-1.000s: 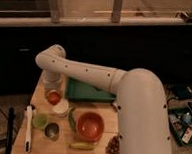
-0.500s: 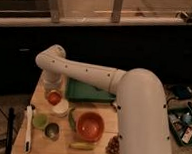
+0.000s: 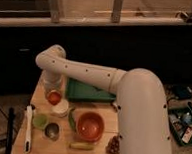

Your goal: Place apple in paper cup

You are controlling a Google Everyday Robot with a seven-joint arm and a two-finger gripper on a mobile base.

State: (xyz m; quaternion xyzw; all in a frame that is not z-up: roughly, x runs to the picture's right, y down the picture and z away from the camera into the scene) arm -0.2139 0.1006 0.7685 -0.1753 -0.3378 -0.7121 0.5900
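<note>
Apple (image 3: pixel 54 97) hangs, apparently, over paper cup (image 3: pixel 62 109) mouth beneath end effector (image 3: pixel 52 87).

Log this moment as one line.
stage: placing | gripper: above paper cup | apple: at gripper, over cup mouth

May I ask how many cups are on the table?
3: the paper cup beneath the gripper and apple, a green cup left of it, a metal cup nearer the front. Arm may hide others.

red-orange apple (image 3: pixel 54 97), cream paper cup (image 3: pixel 62 109)
</note>
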